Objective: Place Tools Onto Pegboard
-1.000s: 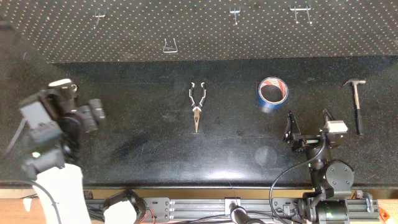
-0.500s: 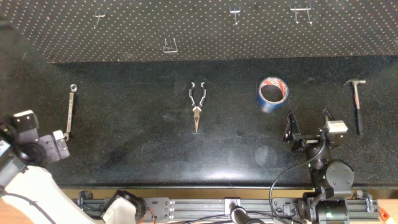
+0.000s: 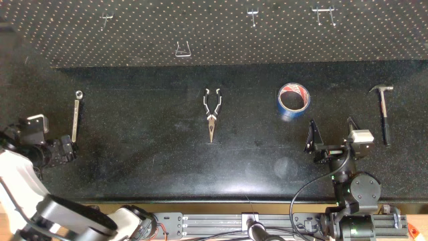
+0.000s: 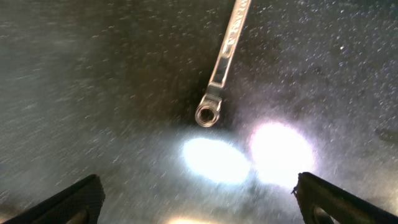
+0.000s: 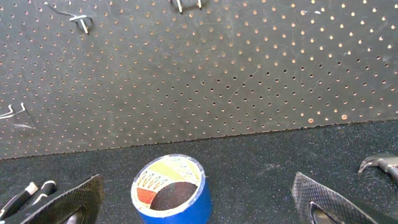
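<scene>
At the far left of the black worktop (image 3: pixel 147 154), the left gripper (image 4: pixel 198 190) is held with fingers spread wide, seemingly low, near the ring end of a slim silver wrench (image 3: pixel 75 117). Rightward are laid pale-handled needle-nose pliers (image 3: pixel 212 114), a blue tape roll (image 3: pixel 293 100) faced by the right gripper (image 3: pixel 331 130) with its fingers likewise parted, and a black-handled hammer (image 3: pixel 383 110).

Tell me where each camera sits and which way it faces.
Top view: fixed overhead, looking down on worktop and pegboard; both arms, left hand, right hand show.
Left wrist view: on left wrist, looking down at the wrench; own open fingers at corners.
Right wrist view: on right wrist, facing the pegboard over the tape roll; own open fingers.
Shared: top and left wrist, the wrench; top and right wrist, the tape roll.
</scene>
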Motion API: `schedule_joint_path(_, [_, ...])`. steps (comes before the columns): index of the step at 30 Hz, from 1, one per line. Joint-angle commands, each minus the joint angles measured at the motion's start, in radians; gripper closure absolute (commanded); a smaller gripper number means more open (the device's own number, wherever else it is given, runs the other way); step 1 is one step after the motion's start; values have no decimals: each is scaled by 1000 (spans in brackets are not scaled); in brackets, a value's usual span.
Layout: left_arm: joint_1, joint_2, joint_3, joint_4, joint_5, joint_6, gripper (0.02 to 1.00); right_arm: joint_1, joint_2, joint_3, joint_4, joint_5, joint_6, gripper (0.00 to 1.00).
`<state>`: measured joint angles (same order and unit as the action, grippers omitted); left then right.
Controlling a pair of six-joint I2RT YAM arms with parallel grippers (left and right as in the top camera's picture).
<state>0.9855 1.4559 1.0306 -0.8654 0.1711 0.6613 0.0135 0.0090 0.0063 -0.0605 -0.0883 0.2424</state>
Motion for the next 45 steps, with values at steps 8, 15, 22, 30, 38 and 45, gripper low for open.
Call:
schedule_joint_path(8, [-27, 272, 208, 6, 165, 126, 23, 5, -8, -2, -5, -20, 11, 12])
schedule_joint_path(15, [-163, 435, 328, 10, 48, 126, 23, 5, -8, -2, -5, -20, 11, 12])
schedule_joint_path(22, [-246, 524, 363, 51, 13, 62, 23, 5, -8, -2, -5, -20, 11, 12])
schedule_joint_path(30, [-262, 549, 363, 86, -4, 23, 23, 5, -8, -2, -5, -20, 11, 12])
schedule_joint_path(38, [-275, 573, 363, 119, -18, -31, 25, 5, -8, -2, -5, -20, 11, 12])
schedule_joint_path(45, [-281, 582, 363, 123, -18, -29, 25, 5, -8, -2, -5, -20, 11, 14])
